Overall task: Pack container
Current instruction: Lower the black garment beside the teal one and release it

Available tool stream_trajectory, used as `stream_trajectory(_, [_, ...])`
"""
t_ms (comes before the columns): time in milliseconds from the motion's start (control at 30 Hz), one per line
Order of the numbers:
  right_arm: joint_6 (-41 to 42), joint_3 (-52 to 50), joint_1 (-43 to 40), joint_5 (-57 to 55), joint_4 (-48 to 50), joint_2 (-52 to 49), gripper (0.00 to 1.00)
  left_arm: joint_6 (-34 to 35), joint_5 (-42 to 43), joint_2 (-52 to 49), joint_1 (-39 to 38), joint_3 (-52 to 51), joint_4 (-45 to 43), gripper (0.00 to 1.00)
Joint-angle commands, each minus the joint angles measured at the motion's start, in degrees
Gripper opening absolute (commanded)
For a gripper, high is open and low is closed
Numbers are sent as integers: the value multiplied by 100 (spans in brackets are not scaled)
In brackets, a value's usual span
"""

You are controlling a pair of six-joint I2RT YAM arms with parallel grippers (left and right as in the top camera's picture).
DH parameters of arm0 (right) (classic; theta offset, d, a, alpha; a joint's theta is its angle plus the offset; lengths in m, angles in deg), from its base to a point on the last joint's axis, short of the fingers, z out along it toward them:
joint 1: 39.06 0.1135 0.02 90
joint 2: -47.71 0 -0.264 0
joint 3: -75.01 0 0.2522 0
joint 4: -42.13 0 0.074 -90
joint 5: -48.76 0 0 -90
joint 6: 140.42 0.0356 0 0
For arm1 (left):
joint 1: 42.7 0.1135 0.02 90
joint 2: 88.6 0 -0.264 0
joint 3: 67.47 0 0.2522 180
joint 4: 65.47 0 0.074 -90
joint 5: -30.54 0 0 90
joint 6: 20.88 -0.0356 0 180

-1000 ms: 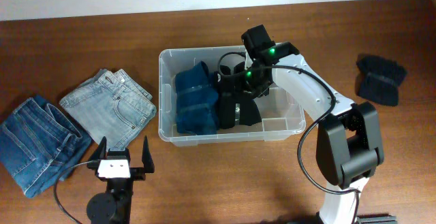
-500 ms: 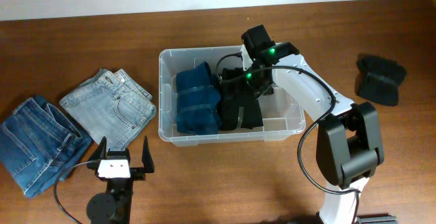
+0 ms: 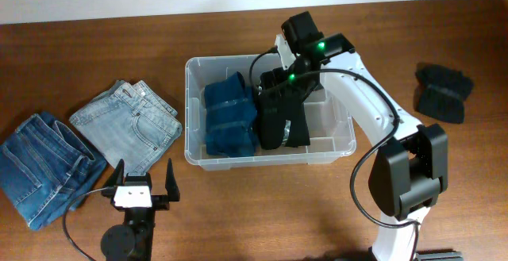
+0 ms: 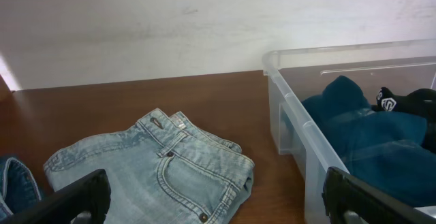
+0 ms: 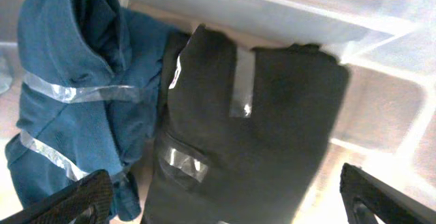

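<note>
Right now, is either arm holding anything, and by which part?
Nothing is held. The right gripper has its jaws open above the black garment in the container; the left gripper is open and empty too.

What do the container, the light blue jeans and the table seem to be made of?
The container: clear glossy plastic; the clothes inside show through its walls. The light blue jeans: faded matte denim, with stitched seams and a pocket. The table: brown with grain streaks, so wood or a wood-look laminate; I cannot tell which.
</note>
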State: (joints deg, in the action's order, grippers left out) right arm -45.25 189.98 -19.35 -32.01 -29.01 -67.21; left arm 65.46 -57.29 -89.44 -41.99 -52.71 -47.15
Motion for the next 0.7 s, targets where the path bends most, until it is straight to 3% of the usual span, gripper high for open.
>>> stream_trajectory(0, [-177,140,17,-466,-170,87,98,-52,2,44,17,-46,-4,99])
stream_trajectory(100, [-175,114,15,-588,-317,85,99,-52,2,44,17,-46,-4,99])
stream_trajectory(133, [-173,109,15,-588,-343,85,93,-52,2,44,17,-46,-4,99])
stream_trajectory(200, [-170,107,22,-540,-391,85,68,-52,2,44,17,-46,-4,99])
stream_trajectory(233, [-157,107,22,-474,-398,85,44,-52,2,44,17,-46,-4,99])
stream_trajectory(267, [-111,98,22,-452,-398,85,27,-52,2,44,17,-46,-4,99])
stream_trajectory(333, [44,59,22,-455,-387,85,9,-52,2,44,17,-46,-4,99])
stream_trajectory(667, [133,-658,22,-476,249,-11,8,-52,0,44,17,-46,-2,99])
